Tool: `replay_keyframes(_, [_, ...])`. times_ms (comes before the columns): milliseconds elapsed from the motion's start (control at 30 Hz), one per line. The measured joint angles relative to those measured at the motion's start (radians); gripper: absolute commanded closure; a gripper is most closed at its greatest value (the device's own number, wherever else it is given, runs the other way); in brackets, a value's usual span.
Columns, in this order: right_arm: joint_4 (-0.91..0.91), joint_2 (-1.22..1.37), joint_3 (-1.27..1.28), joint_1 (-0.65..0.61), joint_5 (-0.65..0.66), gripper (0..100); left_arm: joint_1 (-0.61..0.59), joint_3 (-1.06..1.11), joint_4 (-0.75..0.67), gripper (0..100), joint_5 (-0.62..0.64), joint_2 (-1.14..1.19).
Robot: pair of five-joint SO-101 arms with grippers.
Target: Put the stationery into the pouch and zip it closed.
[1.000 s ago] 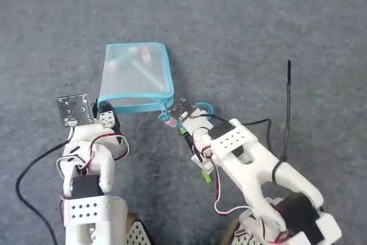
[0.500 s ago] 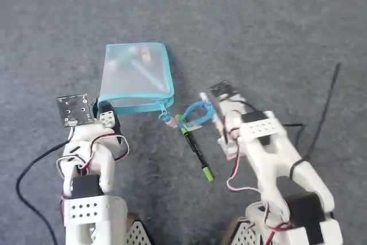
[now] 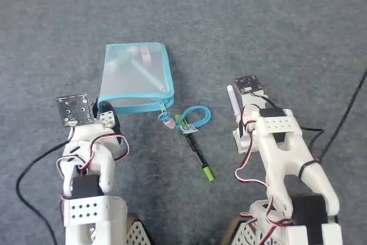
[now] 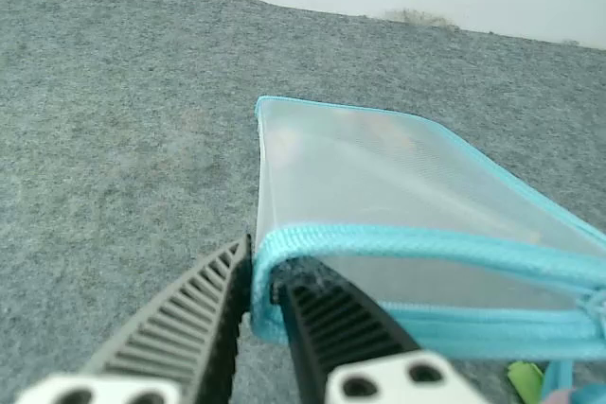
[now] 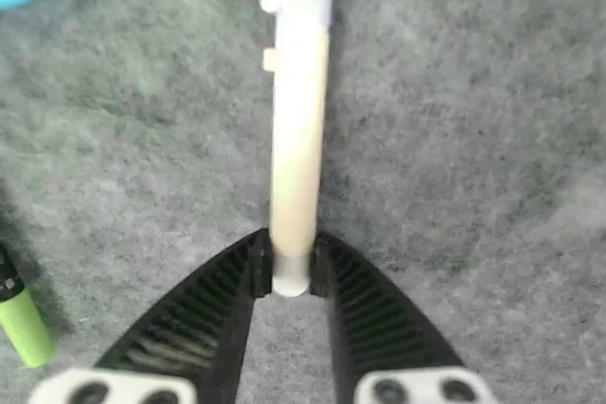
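Our left hand (image 4: 263, 276) pinches the soft, translucent turquoise-trimmed pouch (image 4: 379, 177) by its near corner on the grey desk (image 3: 287, 38). Our right hand (image 5: 289, 267) clamps a light, stiff white pen (image 5: 301, 120) by its end, well apart; we judge mid-barrel steadier.

The high camera looks steeply down on the grey tabletop (image 3: 298, 44) from behind both arms. Wrist cameras sit close behind the left claw (image 4: 262, 270) and right claw (image 5: 289, 257), aimed low; with the high view they share the pouch (image 4: 398, 186) and, probably, the green pen (image 5: 21, 324).
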Motion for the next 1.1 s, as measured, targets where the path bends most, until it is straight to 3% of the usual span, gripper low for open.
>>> replay_keyframes(467, [-0.008, 0.091, -0.026, -0.002, 0.002, 84.9, 0.0, 0.0, 0.0, 99, 0.0, 0.0])
replay_keyframes(667, [-0.008, 0.12, -0.052, 0.006, 0.006, 99.6, 0.0, 0.0, 0.0, 99, 0.0, 0.0])
replay_keyframes(800, [-0.009, 0.14, -0.068, 0.008, 0.008, 99.1, 0.0, 0.0, 0.0, 99, 0.0, 0.0])
replay_keyframes(1100, [0.186, -0.164, -0.066, 0.011, 0.08, 99.0, 0.0, 0.0, 0.0, 99, 0.0, 0.0])
